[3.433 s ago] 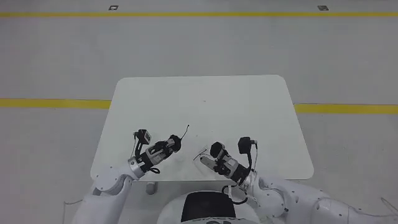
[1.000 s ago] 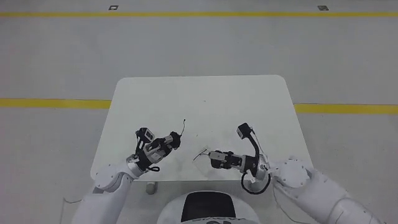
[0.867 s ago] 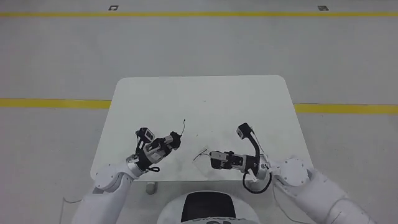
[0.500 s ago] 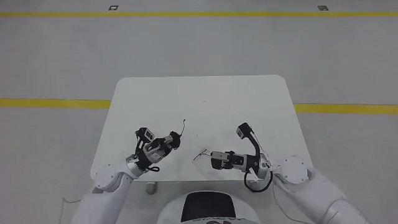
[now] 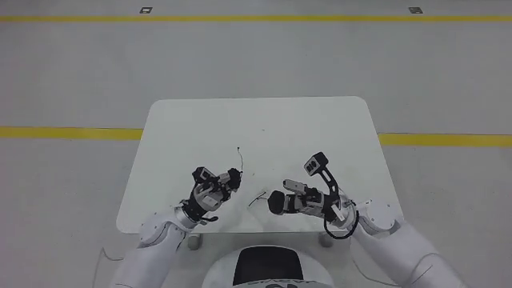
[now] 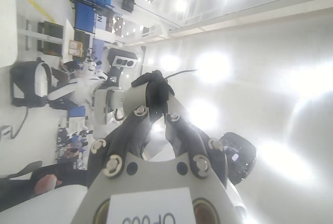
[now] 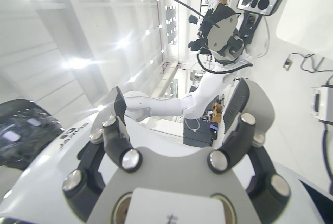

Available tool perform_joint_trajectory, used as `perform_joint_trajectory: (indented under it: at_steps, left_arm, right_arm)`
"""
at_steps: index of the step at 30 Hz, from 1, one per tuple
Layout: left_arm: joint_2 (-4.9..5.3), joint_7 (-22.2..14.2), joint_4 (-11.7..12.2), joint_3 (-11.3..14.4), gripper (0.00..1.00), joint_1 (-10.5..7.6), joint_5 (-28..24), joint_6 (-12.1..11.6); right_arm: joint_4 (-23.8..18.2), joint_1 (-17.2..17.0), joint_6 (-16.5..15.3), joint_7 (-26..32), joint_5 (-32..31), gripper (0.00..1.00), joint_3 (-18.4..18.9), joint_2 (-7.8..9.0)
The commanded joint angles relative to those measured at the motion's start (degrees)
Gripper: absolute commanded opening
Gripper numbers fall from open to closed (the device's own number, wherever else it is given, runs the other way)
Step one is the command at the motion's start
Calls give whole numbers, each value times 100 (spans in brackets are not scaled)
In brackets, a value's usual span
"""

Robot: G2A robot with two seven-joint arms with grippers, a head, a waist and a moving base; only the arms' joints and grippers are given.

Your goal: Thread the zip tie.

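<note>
Where the grey floor [image 5: 96, 72] is crossed by yellow lines [image 5: 72, 133], a white table [image 5: 256, 120] with rounded corners stands, its top plain and matte. Over the table's 7 o'clock part the left gripper [image 5: 231, 180] is clamped on the zip tie [image 5: 238, 158] — a thin black strip, slightly curved, thicker at its free tip, rising from the fingers toward 12 o'clock. At the table's 5 o'clock part the right gripper [image 5: 278, 196] is spread wide and holds nothing. A short dark sliver [image 5: 257, 200] lies between the grippers, just beside the right one — what it is, I cannot tell.
</note>
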Motion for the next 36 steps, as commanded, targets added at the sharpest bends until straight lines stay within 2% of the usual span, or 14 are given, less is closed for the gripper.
perform_joint_trajectory:
  at_steps: [1,3,13,15,17,21,26,35,36]
  left_arm:
    - [-17,-102,55,91,0,-55,-228,45]
    - [-30,-170,93,169,0,-88,-301,32]
    - [-29,-179,103,183,0,-103,-245,-14]
    - [-43,-1,75,271,0,-116,-168,-92]
    - [-68,0,65,379,0,-105,-292,-182]
    - [-132,-17,170,618,0,-177,-480,-498]
    - [-208,-161,314,822,0,-310,-861,-801]
    - [-319,-425,487,910,0,-397,-1241,-806]
    - [-331,-448,499,917,0,-400,-1265,-806]
  right_arm:
    - [158,-1,0,187,115,100,68,-113]
    - [254,0,0,289,163,100,104,-196]
    - [254,0,0,289,163,100,104,-196]
    - [229,-12,0,90,202,100,83,-223]
    - [223,-13,0,88,312,100,53,-257]
    - [377,-13,0,300,890,100,67,-388]
    - [664,31,0,572,1295,100,47,-573]
    - [1156,194,0,983,1597,100,-85,-929]
    - [1190,206,0,1002,1608,95,-83,-963]
